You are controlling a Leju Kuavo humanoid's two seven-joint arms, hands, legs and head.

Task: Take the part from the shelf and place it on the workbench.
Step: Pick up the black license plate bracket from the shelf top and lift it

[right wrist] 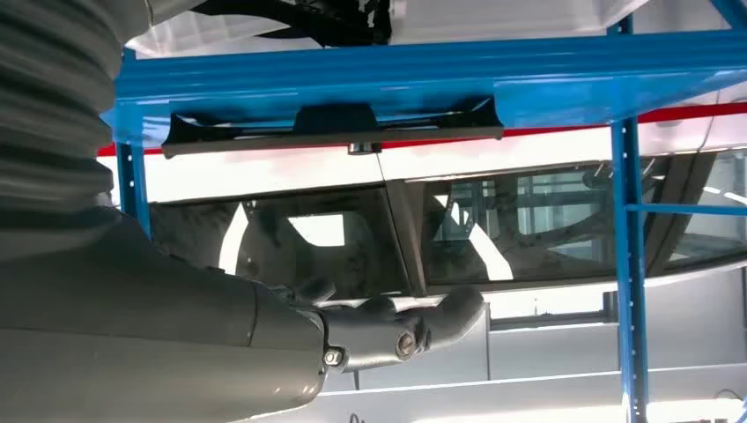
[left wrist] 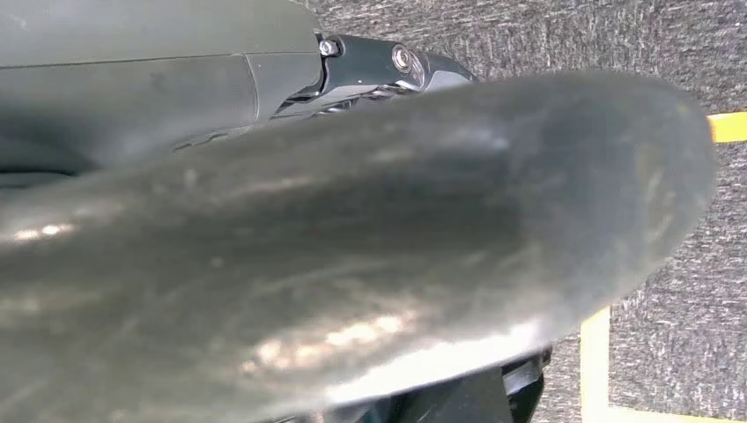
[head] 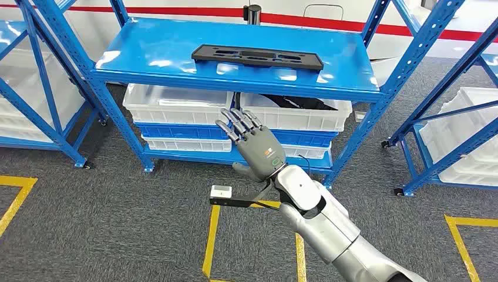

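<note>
Head view: small orange-green logo on the back of the right robot hand (head: 256, 148), text unreadable. Right arm raised toward the blue shelf (head: 147, 56), fingers straight and spread, holding nothing, below the shelf's top board. Black part (head: 257, 57) lies flat on that board.

Left wrist view: left robot hand (left wrist: 335, 256) blurred; state indeterminate.

Right wrist view: part (right wrist: 335, 123) on the shelf edge, fingers (right wrist: 396, 326) apart from it.

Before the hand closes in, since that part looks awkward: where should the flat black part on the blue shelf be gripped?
Probably the near long edge of the flat black slotted part, approached from the front. It lies flat on the blue metal shelf, near the front edge.
</note>
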